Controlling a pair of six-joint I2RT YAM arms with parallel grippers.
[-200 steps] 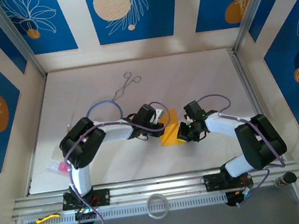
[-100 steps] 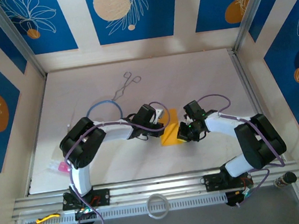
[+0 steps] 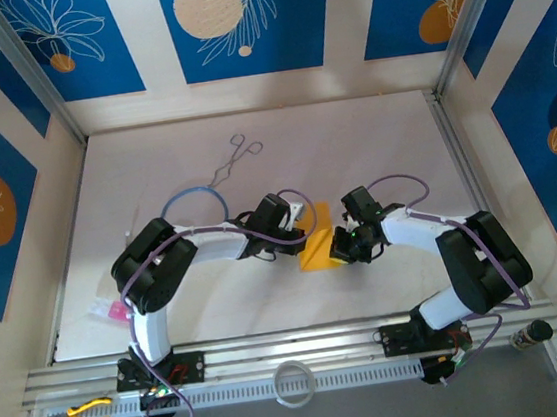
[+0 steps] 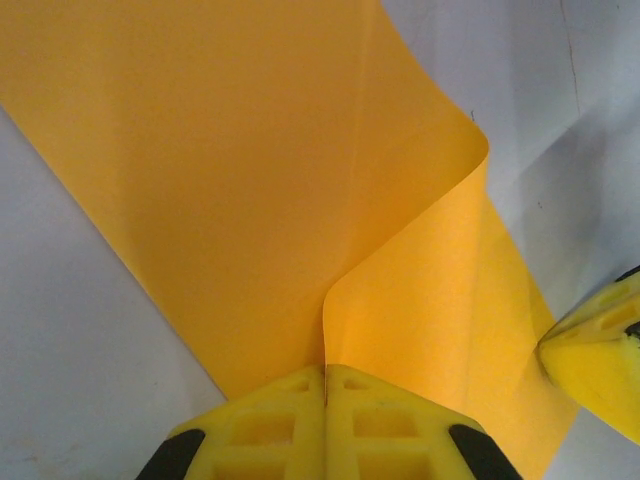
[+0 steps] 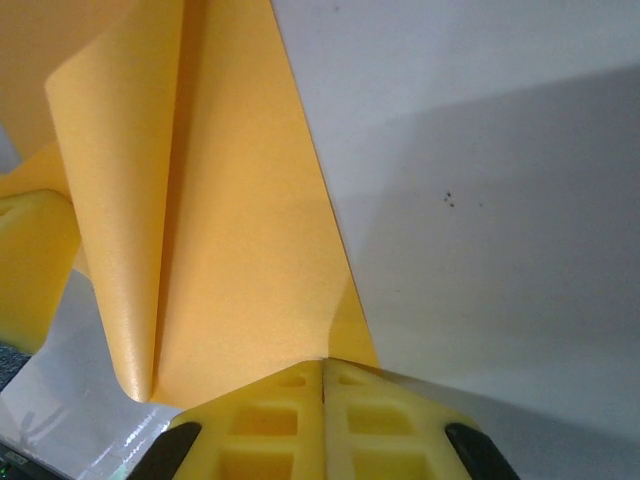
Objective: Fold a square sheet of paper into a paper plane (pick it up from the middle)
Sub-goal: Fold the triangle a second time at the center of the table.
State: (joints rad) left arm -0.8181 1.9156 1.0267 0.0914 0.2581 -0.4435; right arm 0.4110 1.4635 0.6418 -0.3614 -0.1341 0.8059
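The square sheet of paper (image 3: 318,246) is orange-yellow and lies mid-table between my two grippers, with one flap curled up and over. My left gripper (image 3: 303,234) meets it from the left. In the left wrist view the left gripper (image 4: 325,372) is shut on the sheet's (image 4: 250,180) bent edge. My right gripper (image 3: 340,248) meets it from the right, and the right wrist view has the right gripper (image 5: 323,365) shut on the sheet's (image 5: 240,250) near edge. Each wrist view catches a yellow finger of the other gripper at its side.
Metal forceps (image 3: 236,158) and a blue cable loop (image 3: 192,200) lie at the back left of the white table (image 3: 392,145). A pink slip (image 3: 116,310) sits by the left edge. On the front rail are a white ring (image 3: 294,381) and yellow pliers (image 3: 85,412).
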